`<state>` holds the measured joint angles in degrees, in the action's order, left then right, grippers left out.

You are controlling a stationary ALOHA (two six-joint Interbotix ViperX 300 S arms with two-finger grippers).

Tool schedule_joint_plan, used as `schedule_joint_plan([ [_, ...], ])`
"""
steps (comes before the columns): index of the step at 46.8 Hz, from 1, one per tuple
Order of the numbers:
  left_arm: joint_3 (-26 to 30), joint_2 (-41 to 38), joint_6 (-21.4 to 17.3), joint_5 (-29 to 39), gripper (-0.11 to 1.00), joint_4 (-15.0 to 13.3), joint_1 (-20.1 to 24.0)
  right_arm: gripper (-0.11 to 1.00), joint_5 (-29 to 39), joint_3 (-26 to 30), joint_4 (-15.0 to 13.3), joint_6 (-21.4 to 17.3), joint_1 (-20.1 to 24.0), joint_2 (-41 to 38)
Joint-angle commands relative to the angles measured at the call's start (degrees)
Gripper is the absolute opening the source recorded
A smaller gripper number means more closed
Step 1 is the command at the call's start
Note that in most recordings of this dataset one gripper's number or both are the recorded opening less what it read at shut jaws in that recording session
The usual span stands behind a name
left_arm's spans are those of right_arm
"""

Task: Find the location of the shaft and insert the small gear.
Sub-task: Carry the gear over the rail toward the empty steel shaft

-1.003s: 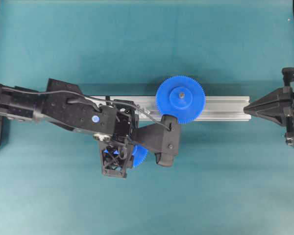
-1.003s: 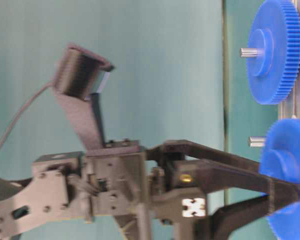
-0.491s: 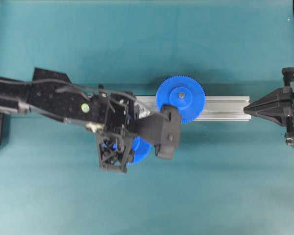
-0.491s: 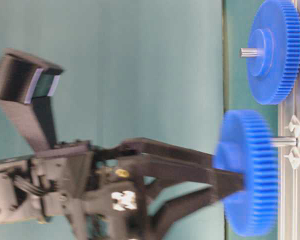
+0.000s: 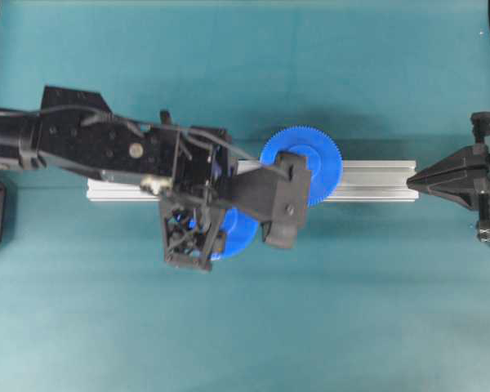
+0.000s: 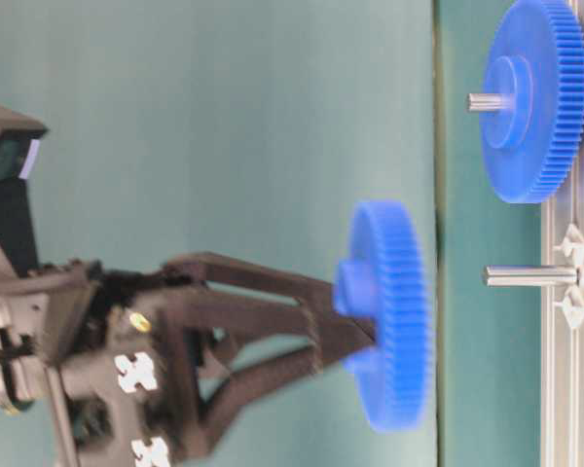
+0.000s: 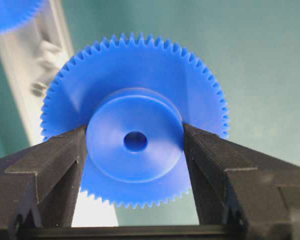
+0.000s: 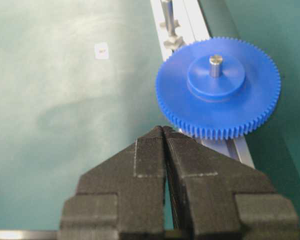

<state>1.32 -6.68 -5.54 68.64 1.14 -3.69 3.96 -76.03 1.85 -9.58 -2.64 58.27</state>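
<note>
overhead view straight down, table-level view sideways and close, both wrist views near, all sharing the rail (image 5: 367, 180)

Overhead, the left arm hides most of the small gear (image 5: 238, 231) (its hub included) and the shaft.

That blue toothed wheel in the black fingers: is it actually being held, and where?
Yes. The left gripper holds the small gear by its raised hub, one finger on each side.

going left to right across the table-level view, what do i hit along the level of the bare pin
left gripper → small gear held by its hub → bare shaft → aluminium rail
</note>
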Motion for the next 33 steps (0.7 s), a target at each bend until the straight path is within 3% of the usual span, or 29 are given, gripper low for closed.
schedule_joint_plan([
  [1,2.5,2.4,-0.4,0.2,0.63,0.2,0.5,0.04,-0.4,0.6,-0.1,-0.6,-0.1,-0.1],
  [33,3.6,1.8,-3.2,0.8,0.63,0.4,4.0,0.04,-0.2,0.7,-0.1,-0.6,-0.1,0.2],
])
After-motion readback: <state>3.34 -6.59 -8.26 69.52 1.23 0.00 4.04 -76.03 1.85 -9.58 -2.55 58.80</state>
